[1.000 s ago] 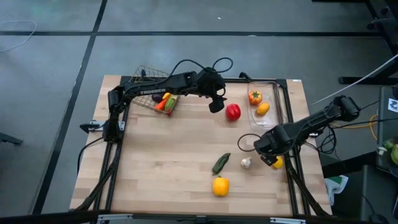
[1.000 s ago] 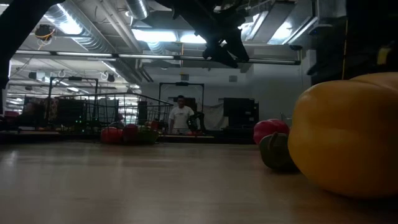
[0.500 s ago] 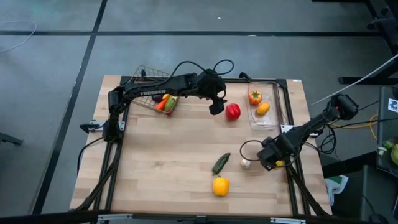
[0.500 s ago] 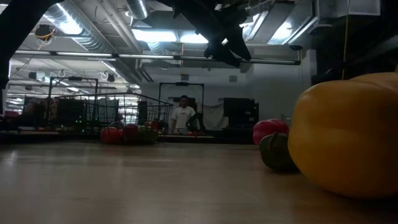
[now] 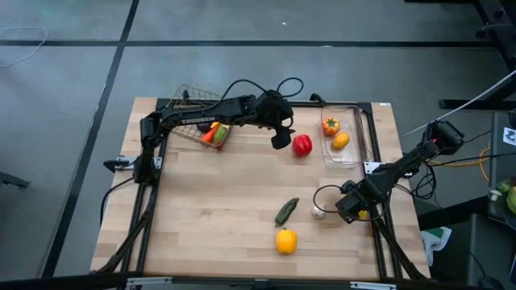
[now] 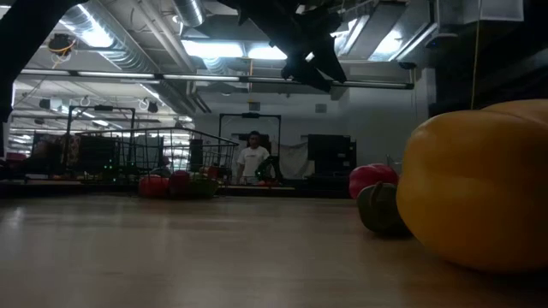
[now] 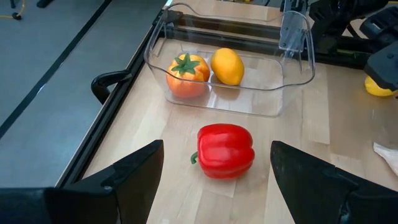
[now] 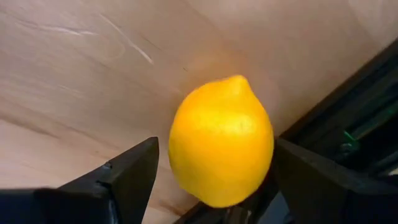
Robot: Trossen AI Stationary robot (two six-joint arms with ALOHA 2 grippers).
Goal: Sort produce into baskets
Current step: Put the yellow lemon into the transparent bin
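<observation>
My left gripper [image 5: 280,138] is open, just left of a red bell pepper [image 5: 302,144] lying on the table; in the left wrist view its fingers stand apart on either side of the pepper [image 7: 225,150]. My right gripper [image 5: 352,208] is open and low over a yellow lemon [image 5: 361,213] by the table's right rail; its fingers stand on either side of the lemon [image 8: 221,140], which rests on the wood. The wire basket [image 5: 192,95] at the far left holds several pieces. The clear bin [image 5: 360,129] holds an orange tomato [image 5: 330,125] and an orange-yellow fruit [image 5: 341,141].
A white garlic bulb [image 5: 319,212], a green pepper [image 5: 286,211] and a yellow bell pepper [image 5: 285,240] lie on the near middle of the table. A black cable loops beside the garlic. The dark rail [image 5: 379,229] runs right next to the lemon. A person [image 6: 251,160] stands far behind the table.
My right gripper has gone toward the table's near edge and down, onto the lemon, so that it now covers most of the lemon in the high view. The produce has stayed in place.
</observation>
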